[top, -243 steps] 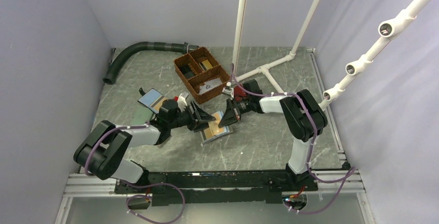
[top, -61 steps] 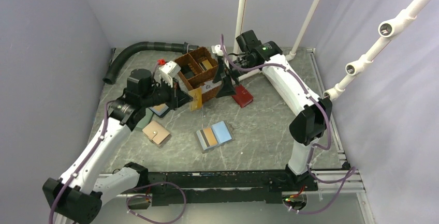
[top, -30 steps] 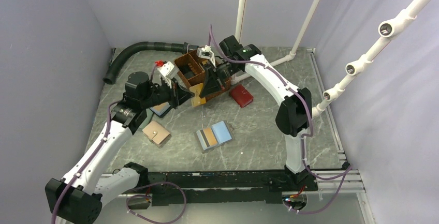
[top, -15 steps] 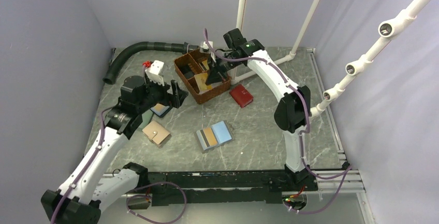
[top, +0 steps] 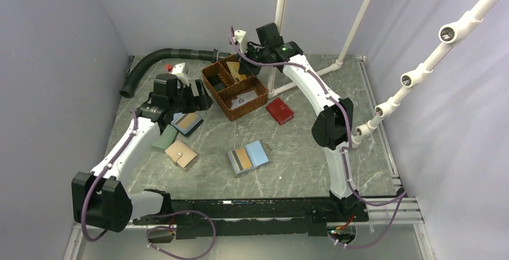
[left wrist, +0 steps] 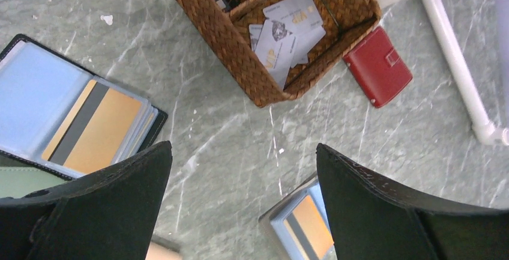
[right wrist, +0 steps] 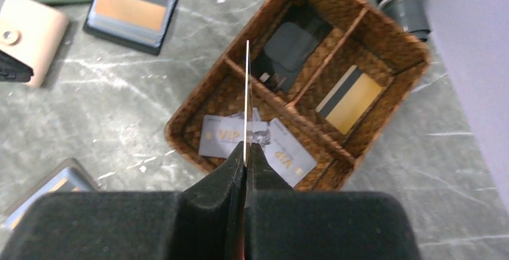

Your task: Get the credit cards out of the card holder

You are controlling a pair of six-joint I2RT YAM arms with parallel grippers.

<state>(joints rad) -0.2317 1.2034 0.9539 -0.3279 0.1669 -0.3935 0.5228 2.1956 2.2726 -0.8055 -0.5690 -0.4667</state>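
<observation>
The card holder [top: 249, 158] lies open on the table's middle, light blue inside with a gold card in one half; its corner shows in the left wrist view [left wrist: 276, 225]. My right gripper [right wrist: 246, 149] is shut on a thin card [right wrist: 246, 92], seen edge-on, held upright above the wicker basket [right wrist: 228, 56]. Grey credit cards [right wrist: 219, 135] lie in the basket's near compartment [left wrist: 288, 26]. My left gripper [left wrist: 243, 146] is open with nothing between its fingers, hovering over bare table left of the basket [top: 201, 98].
A blue wallet with a tan panel [left wrist: 78, 122] lies open at the left, beside a green wallet [top: 163, 140] and a tan wallet [top: 181, 154]. A red wallet [top: 280, 110] sits right of the basket. White pipes [top: 312, 80] and a black hose [top: 150, 62] run along the back.
My left gripper let go of the gold card, opened and drew back to the left. My right gripper took the card and carried it up and back over the basket.
</observation>
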